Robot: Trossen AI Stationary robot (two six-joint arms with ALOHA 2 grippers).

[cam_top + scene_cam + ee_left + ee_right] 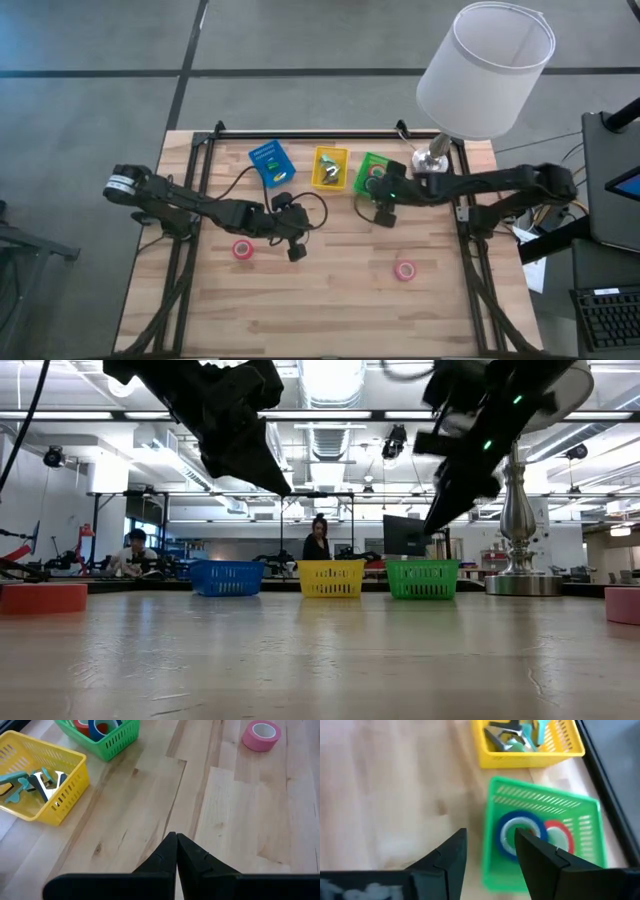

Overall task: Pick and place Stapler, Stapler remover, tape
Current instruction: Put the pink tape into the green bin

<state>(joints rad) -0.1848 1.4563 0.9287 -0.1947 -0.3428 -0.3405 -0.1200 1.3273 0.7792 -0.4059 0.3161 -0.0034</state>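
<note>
Two pink tape rolls lie flat on the wooden table: one (242,249) near my left gripper (295,247), the other (404,270) toward the near right, also seen in the left wrist view (261,734). My left gripper (176,846) is shut and hangs above bare wood, holding nothing. My right gripper (490,842) is open and empty, raised just in front of the green bin (545,827), which holds a blue roll (516,837) and a red roll (560,836). The yellow bin (530,750) holds staple removers (37,784).
Blue (270,162), yellow (331,167) and green (375,172) bins stand in a row at the table's far edge. A lamp with a white shade (485,70) has its base (432,160) at the far right corner. Bare wood lies along the near side. People sit in the room behind.
</note>
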